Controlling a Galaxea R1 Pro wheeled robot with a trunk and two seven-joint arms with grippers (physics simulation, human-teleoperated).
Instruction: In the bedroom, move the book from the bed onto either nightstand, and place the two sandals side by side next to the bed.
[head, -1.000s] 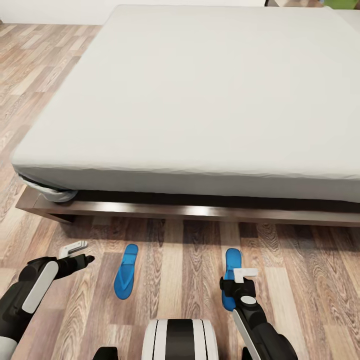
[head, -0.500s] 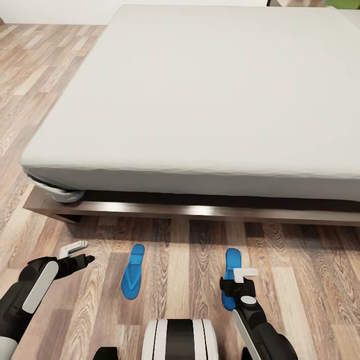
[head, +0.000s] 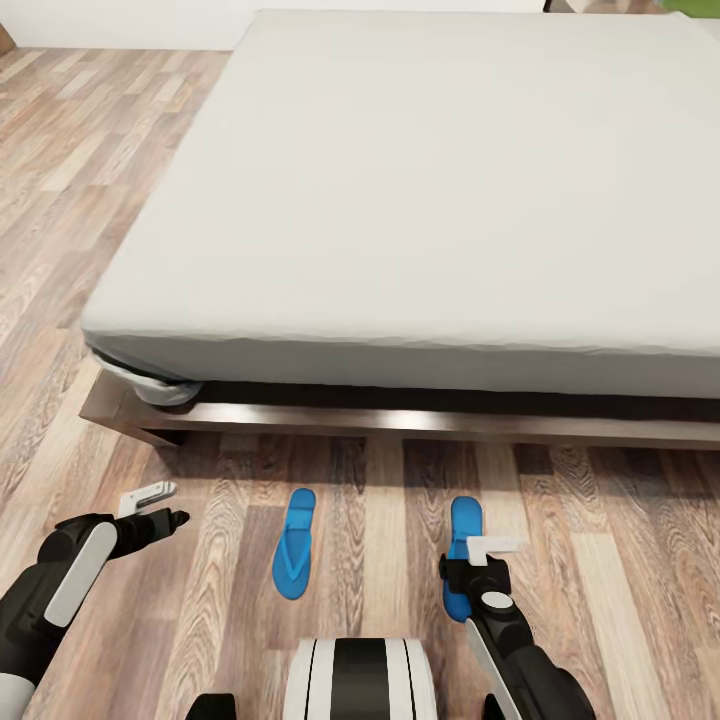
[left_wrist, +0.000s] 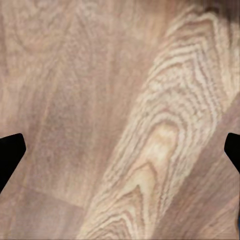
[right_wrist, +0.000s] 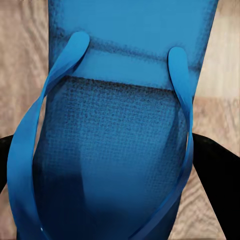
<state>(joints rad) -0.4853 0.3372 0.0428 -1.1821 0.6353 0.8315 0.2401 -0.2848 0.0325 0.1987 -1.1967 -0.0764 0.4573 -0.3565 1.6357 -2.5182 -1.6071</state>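
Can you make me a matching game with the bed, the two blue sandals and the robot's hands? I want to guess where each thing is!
Things:
1. bed
2. left sandal
3. right sandal
4. left hand

Places or states:
A. partly hidden under the right hand
B. over bare wooden floor, holding nothing
C. alone on the floor between the two arms
D. big, with a pale mattress

Pairs: 1-D, 2-C, 3-A, 4-B

Grained wood-plank floor (head: 600, 560), glossy wooden bed (head: 420, 422) frame, textured matt sandal (right_wrist: 120, 150) sole.
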